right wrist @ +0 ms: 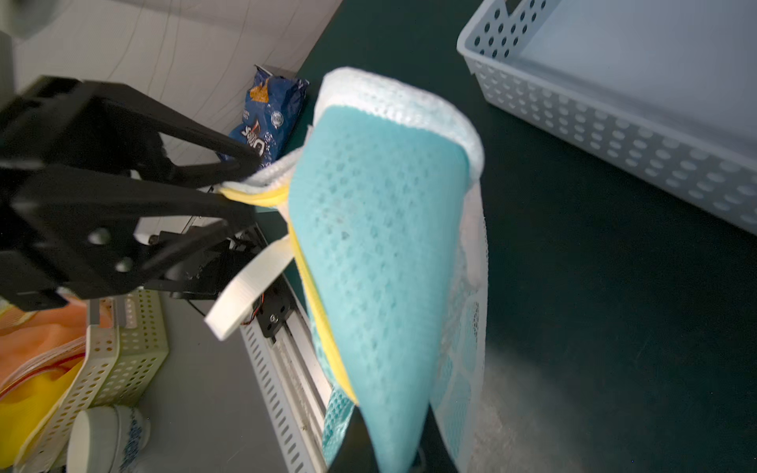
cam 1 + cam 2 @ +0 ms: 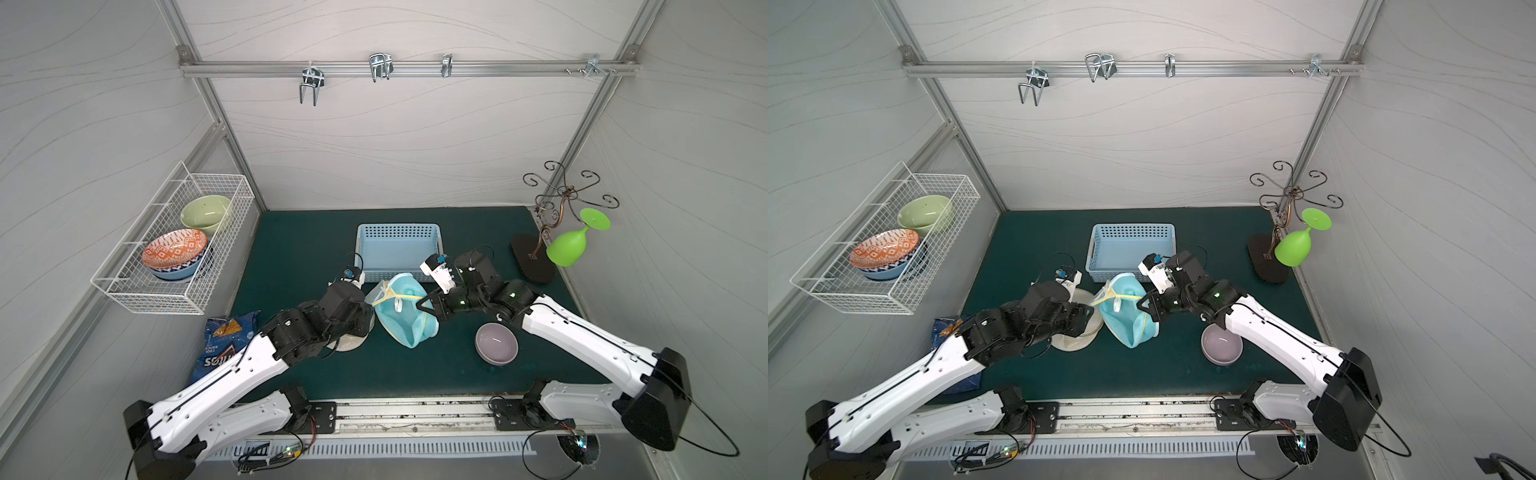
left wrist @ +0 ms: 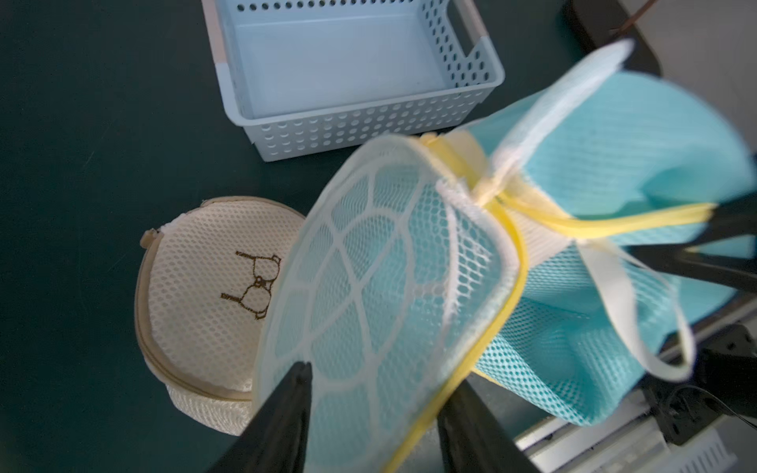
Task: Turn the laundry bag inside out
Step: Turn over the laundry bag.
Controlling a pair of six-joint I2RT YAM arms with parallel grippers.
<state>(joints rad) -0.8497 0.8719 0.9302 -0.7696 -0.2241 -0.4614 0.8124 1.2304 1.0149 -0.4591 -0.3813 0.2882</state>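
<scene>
- Progress: the turquoise mesh laundry bag with yellow trim (image 2: 409, 320) is held up, bunched, between the two arms. It is over the middle of the dark green tabletop (image 2: 299, 257), just in front of the pale blue perforated plastic basket (image 2: 398, 227). I cannot tell whether its lower end touches down. It looks partway turned at best, with its white net panel (image 3: 368, 266) folded over the turquoise body.
- Left gripper (image 3: 379, 381): the jaws stand apart, and the panel's yellow-edged rim lies between them unpinched.
- Right gripper (image 1: 391, 413): the jaws are closed on a fold of the bag by the yellow trim.
- Remaining, by my reading: spread the mouth and push the body fully through. I cannot tell which face is the true outside.
- Surroundings: a cream round mesh zip pouch (image 3: 213, 303) sits beneath the left arm and a lilac bowl (image 2: 496, 343) just beside the right. Both are near enough for hanging fabric to brush. A blue chip bag (image 2: 224, 340) lies well apart.
</scene>
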